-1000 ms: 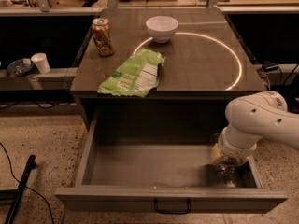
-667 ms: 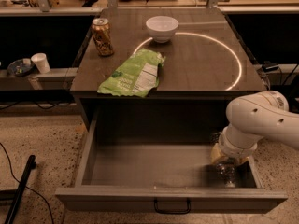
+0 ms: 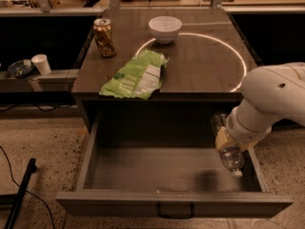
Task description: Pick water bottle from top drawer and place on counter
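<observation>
The top drawer (image 3: 143, 168) stands pulled open below the counter (image 3: 200, 61), with its dark handle (image 3: 174, 213) on the front panel. My gripper (image 3: 225, 140) is over the drawer's right side, shut on the water bottle (image 3: 232, 159). The clear bottle hangs tilted with its white cap pointing down and toward the front, lifted off the drawer floor, and its shadow falls on the floor beneath it. My white arm (image 3: 276, 94) reaches in from the right and hides the bottle's middle.
On the counter are a brown-gold can (image 3: 104, 37) at the back left, a white bowl (image 3: 165, 28) on the white circle line, and a green snack bag (image 3: 136, 75) near the front edge. A white cup (image 3: 42, 64) sits on a low shelf at left.
The bottle was down near the drawer's right front corner under my gripper. Now it is lifted off the drawer floor, held tilted in the gripper.
</observation>
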Robot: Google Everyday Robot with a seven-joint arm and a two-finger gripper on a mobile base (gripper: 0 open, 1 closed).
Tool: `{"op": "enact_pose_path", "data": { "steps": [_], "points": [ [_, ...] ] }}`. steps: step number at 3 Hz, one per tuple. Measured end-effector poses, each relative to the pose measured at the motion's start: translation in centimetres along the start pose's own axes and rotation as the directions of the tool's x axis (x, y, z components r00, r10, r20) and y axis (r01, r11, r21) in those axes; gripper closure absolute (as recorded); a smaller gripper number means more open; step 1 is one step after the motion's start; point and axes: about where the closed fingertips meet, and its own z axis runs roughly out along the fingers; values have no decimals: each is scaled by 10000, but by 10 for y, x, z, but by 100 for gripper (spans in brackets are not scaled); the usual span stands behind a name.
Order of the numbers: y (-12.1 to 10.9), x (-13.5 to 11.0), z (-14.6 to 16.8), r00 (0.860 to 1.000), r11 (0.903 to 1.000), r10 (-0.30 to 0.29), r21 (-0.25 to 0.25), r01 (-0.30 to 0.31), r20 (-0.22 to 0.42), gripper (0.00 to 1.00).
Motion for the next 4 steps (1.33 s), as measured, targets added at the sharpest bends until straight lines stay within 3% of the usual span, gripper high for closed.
{"op": "enact_pose_path", "data": {
  "steps": [1, 2, 3, 4],
  "points": [
    [29, -17, -67, 9947, 9944, -1031, 251, 1030, 16, 68],
    [34, -30, -99, 9911, 9907, -1309, 347, 1317, -261, 68],
    [34, -28, -99, 9911, 9907, -1309, 347, 1317, -261, 71],
    [29, -35, -143, 9894, 9896, -1433, 73, 1435, -224, 78]
  ]
}}
